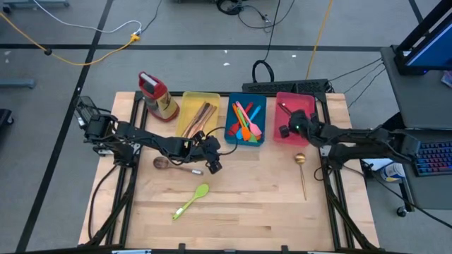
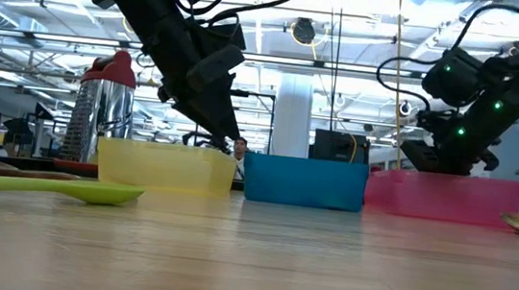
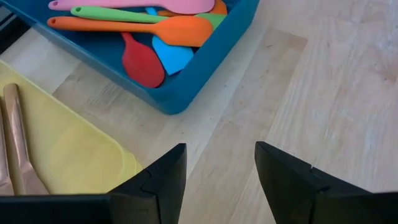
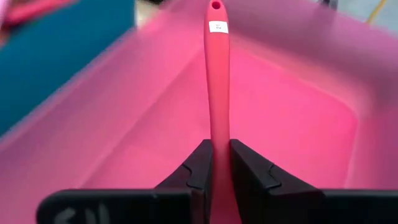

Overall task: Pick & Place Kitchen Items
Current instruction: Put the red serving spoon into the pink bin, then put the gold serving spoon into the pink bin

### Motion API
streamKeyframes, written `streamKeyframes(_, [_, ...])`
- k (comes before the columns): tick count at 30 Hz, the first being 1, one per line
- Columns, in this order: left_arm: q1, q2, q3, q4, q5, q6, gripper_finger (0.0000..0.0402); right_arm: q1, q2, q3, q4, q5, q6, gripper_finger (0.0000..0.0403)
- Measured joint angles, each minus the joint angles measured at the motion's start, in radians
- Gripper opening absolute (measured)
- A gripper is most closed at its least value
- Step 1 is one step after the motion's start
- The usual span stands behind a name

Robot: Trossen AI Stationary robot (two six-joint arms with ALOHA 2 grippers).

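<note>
Right gripper clenches a red spatula over the pink tray, handle pointing far; left gripper gapes, empty.

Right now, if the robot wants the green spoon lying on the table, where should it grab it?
Probably by the thin handle, near its middle, coming straight down from above. The green spoon lies flat on the bare wooden table, nothing touching it, bowl end up-right and handle running down-left. The fingers should close across that slanted handle. The open left gripper is closest; the right gripper is busy with a red utensil.
</note>
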Motion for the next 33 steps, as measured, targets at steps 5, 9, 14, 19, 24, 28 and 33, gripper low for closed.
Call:
streamKeyframes(5, [0.000, 0.000, 0.000, 0.000, 0.000, 0.003, 0.0196, -0.055, 0.040, 0.000, -0.002, -0.058, -0.007, 0.0035])
streamKeyframes(9, [0.000, 0.000, 0.000, 0.000, -0.001, 0.006, 0.0196, -0.075, 0.077, 0.000, -0.001, -0.084, -0.045, 0.0043])
streamKeyframes(14, [0.000, 0.000, 0.000, -0.001, -0.001, 0.006, 0.0196, -0.082, 0.118, 0.000, 0.000, -0.085, -0.062, 0.0046])
streamKeyframes(19, [0.000, 0.000, 0.000, -0.001, -0.001, 0.019, 0.0196, -0.082, 0.124, 0.000, 0.015, -0.083, -0.076, 0.0058])
streamKeyframes(24, [0.000, 0.000, 0.000, -0.001, -0.001, 0.019, 0.0196, -0.082, 0.124, 0.000, 0.035, -0.083, -0.106, 0.0093])
streamKeyframes(28, [0.000, 0.000, 0.000, -0.001, -0.001, 0.019, 0.0196, -0.076, 0.113, 0.000, 0.098, -0.084, -0.119, 0.0121])
streamKeyframes(33, [0.000, 0.000, 0.000, -0.001, -0.002, 0.024, 0.0196, -0.025, 0.039, 0.000, 0.174, -0.056, -0.181, 0.0131])
